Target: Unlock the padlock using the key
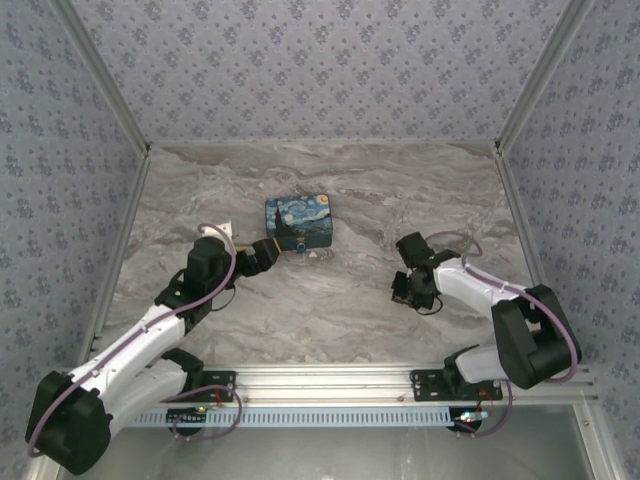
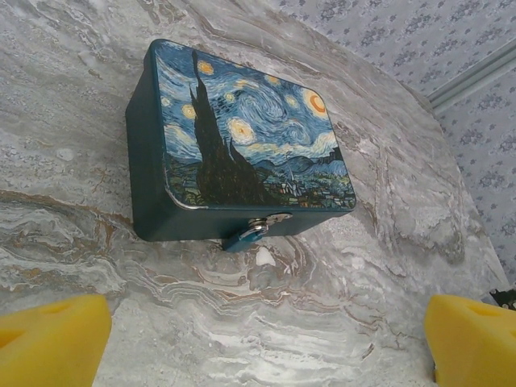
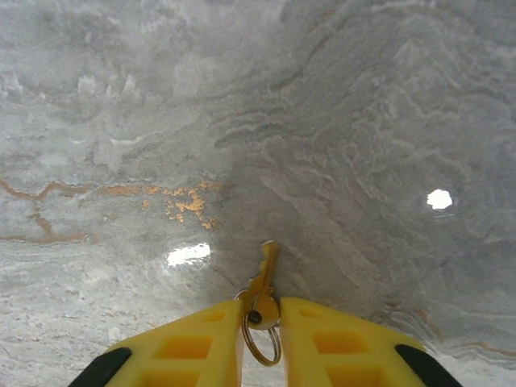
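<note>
Top view: the painted box [image 1: 299, 222] sits on the marble table [image 1: 330, 330], toward the back and enclosed by patterned walls [image 1: 60, 180]. The left arm reaches from its near base up toward the box, and the left gripper [image 1: 265, 255] sits just beside the box's near-left corner. The right arm is folded at the elbow. The right gripper [image 1: 402, 290] points down at the table, well apart from the box on its right.

Left wrist view: bare marble lies between the camera and the box [image 2: 242, 129], which faces it with its front wall. The padlock [image 2: 242, 238], looking teal-blue here, hangs from the silvery clasp [image 2: 270, 220] at the front edge, low against the table. The left gripper [image 2: 266, 322] has its yellow fingers [image 2: 52, 339] spread wide apart, at the frame's two corners.

Right wrist view: the key [image 3: 264, 282], brass-coloured with a wire ring [image 3: 262, 343], points away along the table. The right gripper [image 3: 262, 314] is closed in on the key's head, with one yellow finger [image 3: 193, 347] against each side.
</note>
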### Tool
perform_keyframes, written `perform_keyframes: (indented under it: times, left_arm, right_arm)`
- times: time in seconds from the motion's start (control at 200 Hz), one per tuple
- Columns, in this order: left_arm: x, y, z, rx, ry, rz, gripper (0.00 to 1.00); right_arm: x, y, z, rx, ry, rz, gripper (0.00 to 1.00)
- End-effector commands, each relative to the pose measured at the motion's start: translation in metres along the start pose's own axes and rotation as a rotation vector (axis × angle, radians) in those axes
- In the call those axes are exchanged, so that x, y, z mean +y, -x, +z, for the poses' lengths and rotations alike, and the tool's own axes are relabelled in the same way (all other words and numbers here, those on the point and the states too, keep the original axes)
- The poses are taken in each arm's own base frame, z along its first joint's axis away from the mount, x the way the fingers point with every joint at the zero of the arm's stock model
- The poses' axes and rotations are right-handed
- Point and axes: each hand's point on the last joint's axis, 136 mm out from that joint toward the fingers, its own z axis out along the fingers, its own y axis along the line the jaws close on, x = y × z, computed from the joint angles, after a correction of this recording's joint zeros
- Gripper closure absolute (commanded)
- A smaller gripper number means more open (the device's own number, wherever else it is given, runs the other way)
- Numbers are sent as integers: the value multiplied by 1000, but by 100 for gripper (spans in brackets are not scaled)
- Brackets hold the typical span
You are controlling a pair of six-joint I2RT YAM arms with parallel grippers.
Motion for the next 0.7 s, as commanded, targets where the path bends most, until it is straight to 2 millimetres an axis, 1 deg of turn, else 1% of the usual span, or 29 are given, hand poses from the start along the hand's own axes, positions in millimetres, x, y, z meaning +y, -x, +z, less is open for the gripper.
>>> perform_keyframes:
  times: [0.0,0.24,0.51,0.7]
  left_arm:
    - [-15,16,-6,-34,-30,26,1]
    - [-16,17,-6,-31,-28,34,1]
    - [-16,16,-7,-28,-26,36,1]
    - [-17,18,-10,-33,-31,35,1]
  right_arm:
    - [-4,-1,3,6,-35,-15,82]
    - [-7,-3,6,9,-51,-24,90]
    - [-4,-1,4,4,-39,-46,98]
    - [-1,1,0,-13,-29,-88,100]
